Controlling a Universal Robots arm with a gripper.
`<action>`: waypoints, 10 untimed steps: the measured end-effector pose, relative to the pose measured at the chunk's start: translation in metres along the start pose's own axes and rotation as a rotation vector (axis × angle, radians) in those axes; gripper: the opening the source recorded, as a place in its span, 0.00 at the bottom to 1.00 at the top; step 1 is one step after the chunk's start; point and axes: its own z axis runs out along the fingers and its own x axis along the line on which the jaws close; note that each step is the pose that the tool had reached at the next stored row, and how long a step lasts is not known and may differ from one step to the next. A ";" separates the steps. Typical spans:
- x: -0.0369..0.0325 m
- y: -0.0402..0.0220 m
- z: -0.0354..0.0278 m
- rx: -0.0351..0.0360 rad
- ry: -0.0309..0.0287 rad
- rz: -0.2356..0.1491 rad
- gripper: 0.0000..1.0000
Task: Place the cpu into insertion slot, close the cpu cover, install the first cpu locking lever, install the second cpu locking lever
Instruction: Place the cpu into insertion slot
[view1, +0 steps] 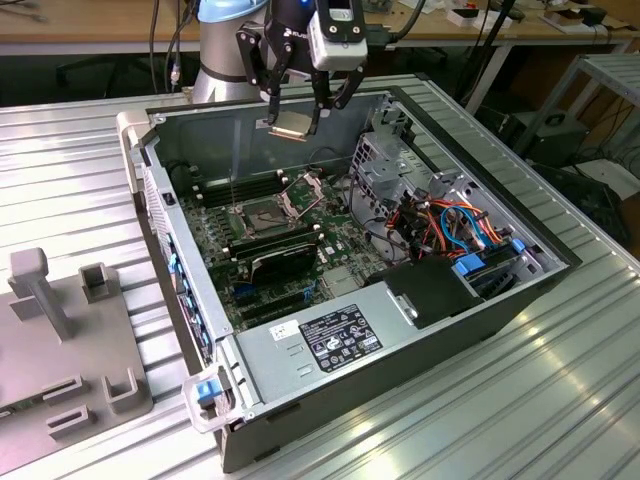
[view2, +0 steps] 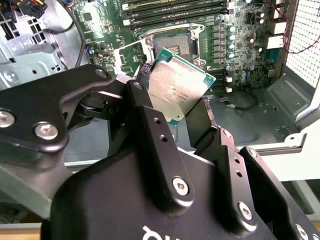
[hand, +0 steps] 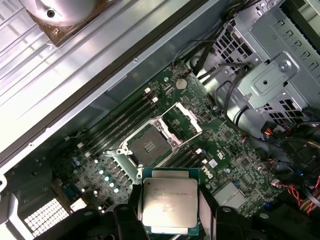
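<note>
- The pincer (view1: 293, 124) is closed on the cpu (view1: 290, 129), with one black finger pressed against each of two opposite edges.
- In the first wrist view the cpu (hand: 170, 202) lies flat between the fingers (hand: 129, 220), its silver-grey metal top facing the camera. In the second wrist view the cpu (view2: 177, 90) looks tilted, with its green rim showing.
- The chip hangs in the air over the open computer case (view1: 185, 300) — it touches nothing but the pincer.
- The insertion slot (hand: 149, 145) sits on the motherboard, lower than the pincer and well apart from the chip; its dark centre is bare.
- The cpu cover (hand: 178, 118) is swung up off the slot on its hinge — the silvery frame stands open just beside the slot, below the pincer.
- Long black memory sticks (hand: 122, 120) run alongside the slot.
- The case rests on a ribbed metal tabletop (view1: 560, 400), which spreads out on all sides beneath the pincer.
</note>
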 end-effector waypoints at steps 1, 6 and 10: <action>0.0000 0.0000 0.0001 0.0002 -0.0005 0.012 0.54; 0.0001 0.0001 0.0007 0.0015 -0.0028 0.062 0.54; 0.0001 0.0001 0.0011 0.0024 -0.0047 0.104 0.54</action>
